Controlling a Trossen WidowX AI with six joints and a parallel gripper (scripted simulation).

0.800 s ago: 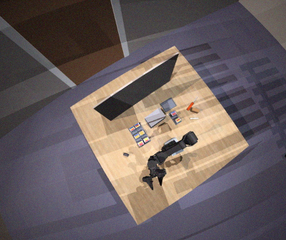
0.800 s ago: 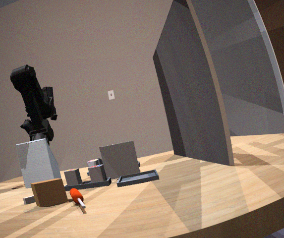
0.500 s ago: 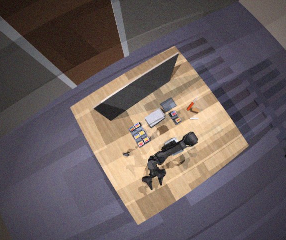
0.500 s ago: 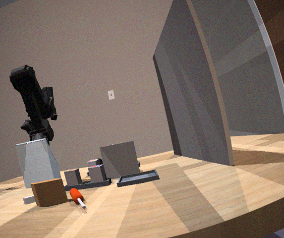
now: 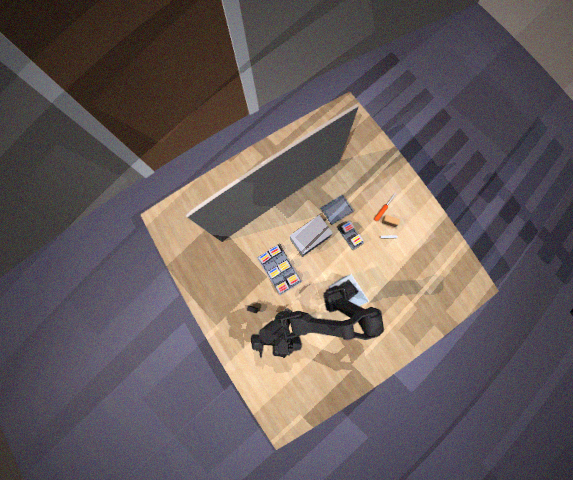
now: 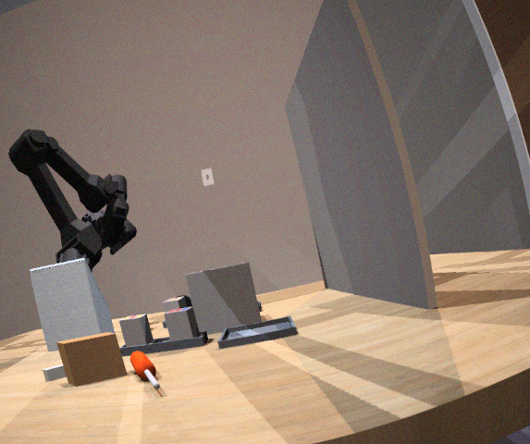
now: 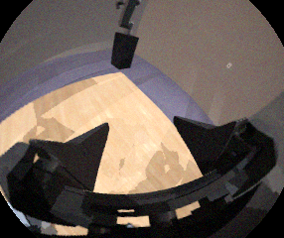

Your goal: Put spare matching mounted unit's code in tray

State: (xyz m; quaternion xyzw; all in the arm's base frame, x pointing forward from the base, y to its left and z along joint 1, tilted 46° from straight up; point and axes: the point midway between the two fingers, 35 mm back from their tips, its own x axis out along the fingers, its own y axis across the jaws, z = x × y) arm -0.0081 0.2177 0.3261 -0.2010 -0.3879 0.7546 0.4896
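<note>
the arm [image 5: 327, 322] is reaching from its base toward the near-left part of the table [image 5: 420, 320], with the gripper [image 5: 261, 347] hanging above the wood close to that edge, its fingers standing wide apart and holding nothing; in the wrist view only bare wood is showing between them

the spares are sitting in two holders: a six-slot rack [image 5: 278, 268] near the middle of the table, left of the mounted unit [image 5: 311, 234], and a smaller rack [image 5: 351, 234] with two coded blocks just right of that unit. the codes themselves are too small to read

the tray [image 5: 337, 208] is lying toward the far edge, just beyond the mounted unit and in front of the tall grey panel [image 5: 276, 180]. in the exterior view the tray [image 6: 257, 332] is lying flat with nothing standing in it

toward the right corner an orange-handled screwdriver [image 5: 383, 208] is lying beside a small wooden block [image 5: 390, 221], with a pale stick [image 5: 388, 237] near them. a small dark object [image 5: 253, 308] is resting on the wood near the left edge, just beyond the gripper
</note>
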